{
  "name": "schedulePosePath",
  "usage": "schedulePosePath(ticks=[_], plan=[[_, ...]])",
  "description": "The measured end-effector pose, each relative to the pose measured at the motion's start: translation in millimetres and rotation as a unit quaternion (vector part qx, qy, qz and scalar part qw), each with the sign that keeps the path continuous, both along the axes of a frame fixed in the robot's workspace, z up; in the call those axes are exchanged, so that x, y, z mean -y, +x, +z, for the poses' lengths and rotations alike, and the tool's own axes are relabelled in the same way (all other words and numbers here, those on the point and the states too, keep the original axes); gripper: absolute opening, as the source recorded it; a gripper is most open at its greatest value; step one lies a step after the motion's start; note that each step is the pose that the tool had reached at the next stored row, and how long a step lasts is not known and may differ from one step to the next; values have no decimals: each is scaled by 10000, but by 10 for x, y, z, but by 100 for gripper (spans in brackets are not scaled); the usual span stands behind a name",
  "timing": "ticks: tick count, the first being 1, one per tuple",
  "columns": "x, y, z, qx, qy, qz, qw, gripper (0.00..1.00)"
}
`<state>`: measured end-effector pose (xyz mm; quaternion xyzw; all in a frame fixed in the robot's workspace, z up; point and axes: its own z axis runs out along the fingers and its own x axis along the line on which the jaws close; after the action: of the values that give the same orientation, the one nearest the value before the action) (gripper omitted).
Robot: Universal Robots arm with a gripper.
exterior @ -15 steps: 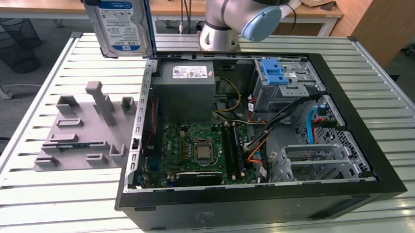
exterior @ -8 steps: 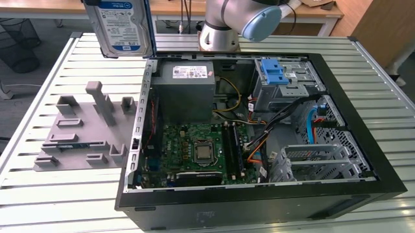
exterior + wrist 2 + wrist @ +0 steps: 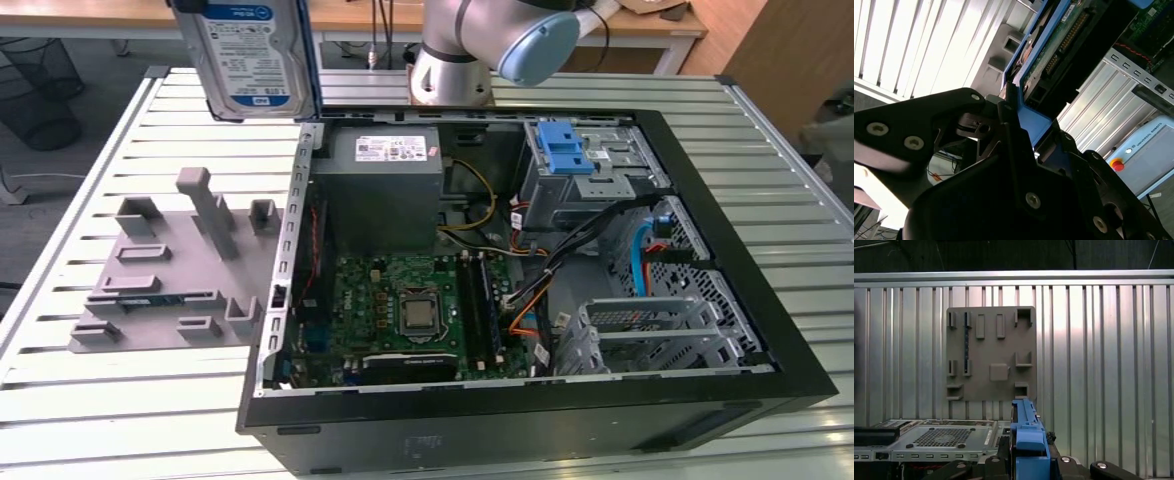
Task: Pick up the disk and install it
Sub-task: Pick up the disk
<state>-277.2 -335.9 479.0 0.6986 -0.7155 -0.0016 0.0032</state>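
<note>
The disk (image 3: pixel 251 55), a silver hard drive with a white-and-blue label in a blue carrier frame, hangs upright high above the table at the back of the exterior view's left, behind the grey fixture plate and beside the open computer case (image 3: pixel 747 300). In both wrist views my gripper (image 3: pixel 1034 131) is shut on the blue carrier. The second wrist view shows the disk's (image 3: pixel 1064 37) green circuit board and connector running away from the fingers. In the first wrist view the carrier's edge (image 3: pixel 1026 432) rises from the gripper (image 3: pixel 1026 462).
The open case holds a grey power-supply box (image 3: pixel 380 180), a motherboard (image 3: pixel 414 305), a metal bay with a blue latch piece (image 3: pixel 567 150) and a drive cage (image 3: pixel 654 330). The grey fixture plate (image 3: pixel 174 270) lies on the slatted metal table (image 3: pixel 80 400). The arm's base (image 3: pixel 461 50) stands behind the case.
</note>
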Motion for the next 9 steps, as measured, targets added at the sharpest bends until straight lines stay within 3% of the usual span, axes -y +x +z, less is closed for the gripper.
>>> schedulePosePath(ticks=[9], plan=[[0,38,0,0,0,-1,10000,36]])
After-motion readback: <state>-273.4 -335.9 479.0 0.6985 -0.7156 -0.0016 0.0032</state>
